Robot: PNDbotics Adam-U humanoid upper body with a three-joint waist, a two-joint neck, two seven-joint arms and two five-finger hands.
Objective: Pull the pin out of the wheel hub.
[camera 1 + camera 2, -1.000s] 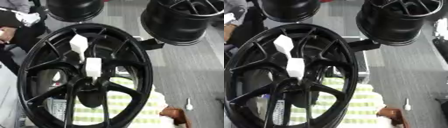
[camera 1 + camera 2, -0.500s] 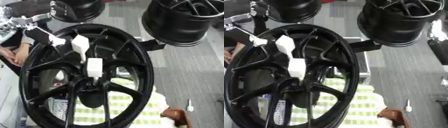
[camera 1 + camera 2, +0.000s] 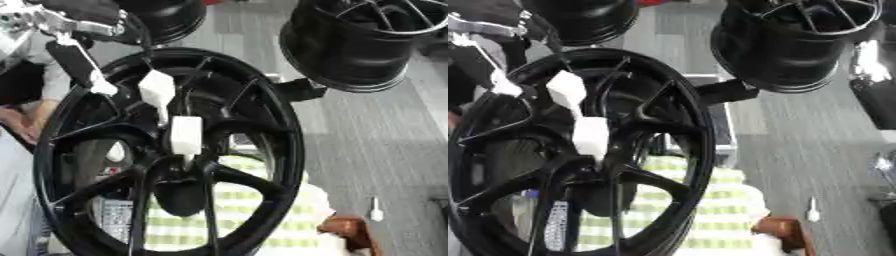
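Pin (image 3: 185, 134) — white block-headed, seated at the centre of the wheel hub (image 3: 171, 155); looks light and rigid, best pinched by its head. A second white block (image 3: 157, 90) sits at 12 o'clock above it. Three black wheels counted. Left hand (image 3: 74, 52) at 10 o'clock — fingers' state unreadable. Right hand partly seen at the right edge.

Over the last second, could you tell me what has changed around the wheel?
The left hand has come in from the upper left and reached down to the rim of the black wheel, its pale fingertip near the upper white block. It holds nothing yet. The white pin at the hub, both blocks and the wheel stayed put.
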